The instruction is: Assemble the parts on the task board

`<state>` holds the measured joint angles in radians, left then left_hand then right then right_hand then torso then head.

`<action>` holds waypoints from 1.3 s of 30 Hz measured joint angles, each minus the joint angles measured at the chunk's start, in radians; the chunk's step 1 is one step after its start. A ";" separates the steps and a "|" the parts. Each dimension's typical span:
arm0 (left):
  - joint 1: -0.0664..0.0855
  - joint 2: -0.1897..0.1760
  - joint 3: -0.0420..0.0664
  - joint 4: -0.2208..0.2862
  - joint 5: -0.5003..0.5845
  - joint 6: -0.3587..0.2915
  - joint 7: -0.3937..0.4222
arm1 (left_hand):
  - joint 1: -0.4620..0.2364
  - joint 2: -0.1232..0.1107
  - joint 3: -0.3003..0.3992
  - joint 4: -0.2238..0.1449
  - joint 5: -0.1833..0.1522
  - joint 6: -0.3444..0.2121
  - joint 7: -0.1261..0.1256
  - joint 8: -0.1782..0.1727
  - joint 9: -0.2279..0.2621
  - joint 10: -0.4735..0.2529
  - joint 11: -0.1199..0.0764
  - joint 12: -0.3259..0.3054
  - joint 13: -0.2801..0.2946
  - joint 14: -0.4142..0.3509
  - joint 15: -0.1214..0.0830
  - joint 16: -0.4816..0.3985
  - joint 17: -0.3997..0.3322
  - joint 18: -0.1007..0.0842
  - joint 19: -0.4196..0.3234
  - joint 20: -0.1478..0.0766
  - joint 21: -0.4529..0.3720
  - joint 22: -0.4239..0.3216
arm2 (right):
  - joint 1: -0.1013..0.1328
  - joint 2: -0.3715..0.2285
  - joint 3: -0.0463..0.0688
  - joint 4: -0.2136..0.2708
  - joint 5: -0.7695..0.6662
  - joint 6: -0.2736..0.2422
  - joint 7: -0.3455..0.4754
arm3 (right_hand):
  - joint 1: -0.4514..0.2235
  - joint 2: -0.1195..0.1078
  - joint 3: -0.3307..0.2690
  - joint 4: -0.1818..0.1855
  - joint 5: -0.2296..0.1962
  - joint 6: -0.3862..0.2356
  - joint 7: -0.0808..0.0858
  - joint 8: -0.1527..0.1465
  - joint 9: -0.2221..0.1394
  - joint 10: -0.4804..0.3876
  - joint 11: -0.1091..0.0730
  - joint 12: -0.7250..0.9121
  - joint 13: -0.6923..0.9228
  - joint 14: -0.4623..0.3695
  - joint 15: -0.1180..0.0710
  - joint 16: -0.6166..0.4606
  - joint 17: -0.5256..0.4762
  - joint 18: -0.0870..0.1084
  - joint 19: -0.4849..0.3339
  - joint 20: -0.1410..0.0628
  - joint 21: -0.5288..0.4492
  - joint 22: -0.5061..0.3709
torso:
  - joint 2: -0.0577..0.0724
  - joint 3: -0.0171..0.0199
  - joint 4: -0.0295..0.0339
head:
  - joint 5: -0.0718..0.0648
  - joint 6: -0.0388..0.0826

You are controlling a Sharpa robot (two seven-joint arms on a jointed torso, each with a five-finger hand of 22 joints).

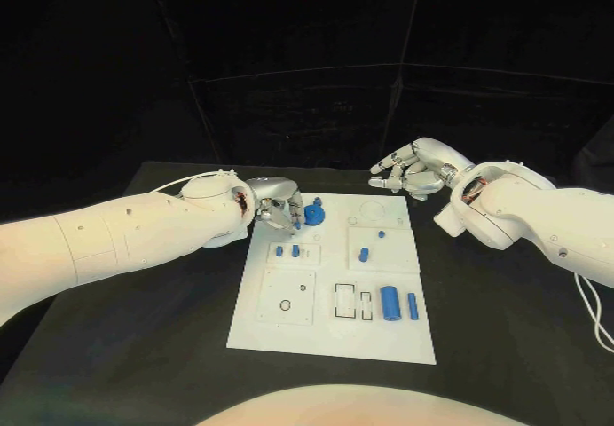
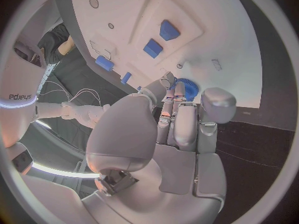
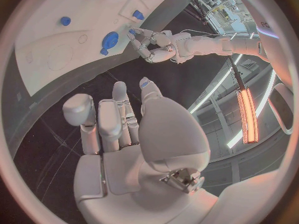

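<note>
While the right hand (image 1: 416, 169) hovers empty, fingers spread, beyond the task board (image 1: 384, 342), the left hand (image 1: 274, 209) is nearer — its fingers (image 2: 176, 92) are just beside the round blue part (image 1: 313, 214), grip unclear.

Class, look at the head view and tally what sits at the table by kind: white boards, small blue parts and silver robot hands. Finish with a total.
White flat task board: 1
Small blue parts: 8
Silver many-fingered hands, left hand and right hand: 2
Total: 11
</note>
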<state>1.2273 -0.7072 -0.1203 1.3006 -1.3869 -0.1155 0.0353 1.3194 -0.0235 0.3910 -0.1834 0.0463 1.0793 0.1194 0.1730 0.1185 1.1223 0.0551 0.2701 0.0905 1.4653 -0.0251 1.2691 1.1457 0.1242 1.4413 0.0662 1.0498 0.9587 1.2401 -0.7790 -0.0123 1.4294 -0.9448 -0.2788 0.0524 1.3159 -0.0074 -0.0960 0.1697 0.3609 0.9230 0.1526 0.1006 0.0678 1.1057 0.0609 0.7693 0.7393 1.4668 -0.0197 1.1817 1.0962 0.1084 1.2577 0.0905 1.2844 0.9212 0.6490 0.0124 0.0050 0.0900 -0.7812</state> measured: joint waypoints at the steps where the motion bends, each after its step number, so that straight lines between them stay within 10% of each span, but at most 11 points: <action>1: 0.000 -0.002 0.000 0.001 0.002 0.006 -0.001 | 0.000 0.000 0.000 0.000 0.000 0.000 0.000 -0.002 0.000 0.000 0.000 0.000 0.000 0.000 0.000 0.000 0.000 0.000 0.000 0.000 0.000 0.000 | 0.000 0.000 0.000 0.000 0.000 0.000 0.000 | 0.000 0.000 0.000 0.000 0.000 0.000 0.000 0.000 0.000 0.000 0.000 0.000 0.000 0.000 0.000 0.000 0.000 0.000 0.000 0.000 0.000 0.000 | 0.000 0.0000 0.0000 | 0.000 0.000; 39: -0.002 0.015 -0.001 -0.031 0.014 0.088 -0.026 | -0.005 -0.005 0.008 -0.003 0.000 0.000 0.000 -0.007 -0.004 0.003 -0.004 -0.008 -0.005 0.000 0.000 0.000 -0.009 0.000 0.000 0.000 0.000 0.000 | -0.002 0.001 0.000 -0.001 0.000 0.000 0.000 | 0.000 0.000 0.000 0.000 0.000 0.000 0.000 0.000 0.000 0.000 0.000 0.000 -0.001 0.000 0.000 0.000 0.000 0.000 0.000 0.000 0.000 -0.002 | 0.001 0.0004 -0.0019 | 0.003 -0.005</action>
<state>1.2253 -0.6926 -0.1210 1.2697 -1.3734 -0.0273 0.0092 1.3147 -0.0282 0.3989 -0.1861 0.0464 1.0792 0.1194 0.1664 0.1147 1.1257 0.0516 0.2619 0.0857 1.4653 -0.0250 1.2691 1.1367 0.1243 1.4411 0.0663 1.0497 0.9584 1.2384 -0.7780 -0.0124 1.4285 -0.9447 -0.2786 0.0527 1.3159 -0.0074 -0.0960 0.1697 0.3608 0.9230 0.1526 0.1006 0.0678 1.1057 0.0609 0.7693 0.7383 1.4668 -0.0197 1.1817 1.0962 0.1084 1.2577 0.0905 1.2844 0.9196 0.6501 0.0128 0.0031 0.0930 -0.7859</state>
